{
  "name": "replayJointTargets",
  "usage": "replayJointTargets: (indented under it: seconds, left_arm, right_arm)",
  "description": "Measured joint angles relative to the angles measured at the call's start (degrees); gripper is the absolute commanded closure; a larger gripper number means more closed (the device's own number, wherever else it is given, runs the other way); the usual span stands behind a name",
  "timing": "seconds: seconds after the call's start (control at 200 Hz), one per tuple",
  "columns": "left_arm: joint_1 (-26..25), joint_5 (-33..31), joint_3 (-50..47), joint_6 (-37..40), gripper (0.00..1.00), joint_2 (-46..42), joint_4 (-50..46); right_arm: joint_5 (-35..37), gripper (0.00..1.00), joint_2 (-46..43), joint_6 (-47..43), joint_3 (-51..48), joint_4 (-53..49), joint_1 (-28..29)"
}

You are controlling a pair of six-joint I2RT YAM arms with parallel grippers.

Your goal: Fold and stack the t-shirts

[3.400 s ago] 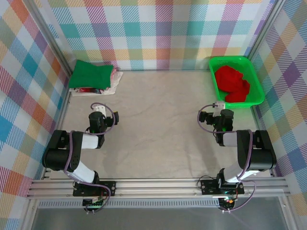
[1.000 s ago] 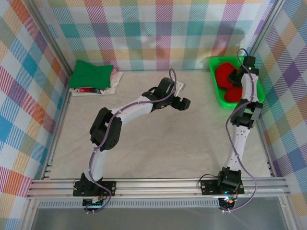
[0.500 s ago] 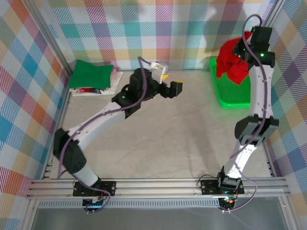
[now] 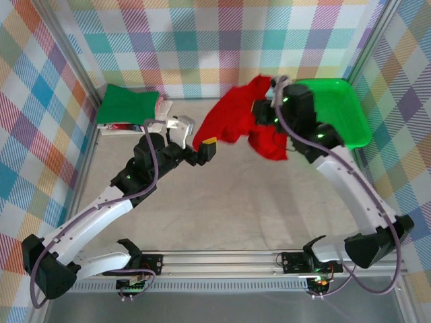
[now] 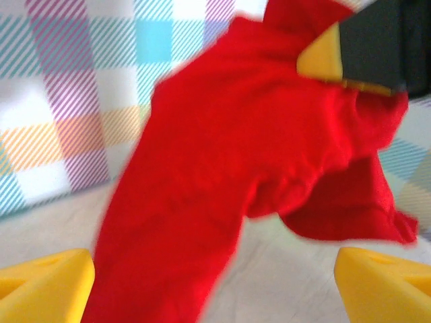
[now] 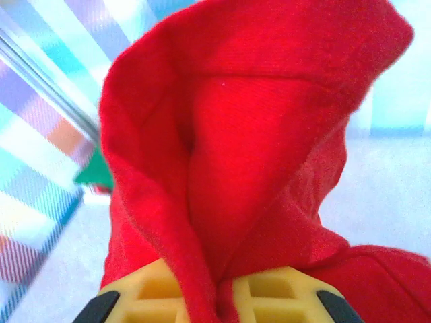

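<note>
The right claw (image 4: 264,101) is clenching the top of the bright red t-shirt (image 4: 229,121) from the right, holding it up over the far middle of the worktop (image 4: 236,202). The cloth is hanging between the two arms. The left claw (image 4: 195,138) is standing spread wide just beside the shirt's left edge, gripping nothing. The green basket (image 4: 343,101) is sitting in the far right corner, and the dark green t-shirt (image 4: 128,104) is lying folded on the whitish and pink ones (image 4: 160,111) in the far left corner. Pastel plaid walls (image 4: 202,40) are closing in the pale, mottled surface.

In the left wrist view, the left claw's yellow fingertips (image 5: 44,282) are sitting wide apart, with the red shirt (image 5: 229,168) dangling ahead of them, over the worktop (image 5: 283,269) and against the checked wall (image 5: 67,101).

In the right wrist view, the right claw (image 6: 215,296) is pinching a fold of red cloth (image 6: 256,134) between its yellow pads (image 6: 269,299).
</note>
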Motion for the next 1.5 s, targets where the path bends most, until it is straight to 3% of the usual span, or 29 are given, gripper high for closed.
replayJointTargets:
  seconds: [0.045,0.085,0.245,0.495,0.745,0.805,0.885,0.935,1.01,1.055,1.155,1.375,1.5]
  left_arm:
    - [1.01,-0.48,-2.38,0.00,0.10,-0.15,-0.52]
    - [1.90,-0.92,-4.70,0.00,0.10,-0.07,-0.94]
    - [3.80,-2.54,-12.76,-0.52,0.10,1.57,-3.85]
    - [2.51,-1.88,-19.89,-3.30,0.10,2.89,-6.88]
    - [2.29,-0.50,-20.57,-4.52,0.21,16.04,-0.46]
    - [2.27,0.44,-20.37,-5.07,0.23,19.85,1.53]
    - [2.14,1.44,-20.35,-6.40,0.32,24.20,3.89]
    - [1.99,1.92,-20.35,-6.82,0.49,25.75,5.05]
    - [1.81,2.23,-20.35,-8.02,0.87,26.95,6.45]
    - [1.79,1.99,-20.33,-8.11,0.98,27.02,7.08]
    - [1.79,-0.72,-20.33,-8.96,1.00,26.75,7.78]
    - [1.99,-8.52,-20.85,-10.36,1.00,17.16,6.60]
    - [3.06,-11.50,-20.81,-10.29,1.00,10.91,5.81]
  right_arm:
    - [0.07,0.64,2.08,2.01,-3.37,1.03,-0.09]
    - [0.13,0.59,4.46,3.06,-5.16,1.55,-0.44]
    - [-1.01,0.56,13.94,6.29,-8.28,3.56,-2.97]
    - [-2.75,0.50,14.08,6.49,-12.55,3.61,-7.26]
    - [-11.30,0.50,20.59,6.27,-12.79,5.55,-8.90]
    - [-12.39,0.51,23.34,6.27,-12.76,6.05,-8.87]
    - [-14.03,0.56,26.49,6.29,-12.76,6.60,-8.87]
    - [-15.13,0.61,27.58,6.49,-12.72,6.97,-8.90]
    - [-16.87,0.78,28.85,6.27,-12.26,7.69,-8.90]
    - [-17.46,0.85,29.16,6.93,-12.07,8.09,-8.90]
    - [-17.92,1.00,29.11,7.06,-11.87,8.57,-8.90]
    - [-17.35,1.00,25.97,7.04,-11.80,6.73,-8.90]
    - [-16.26,0.94,21.59,6.69,-11.54,4.57,-8.90]
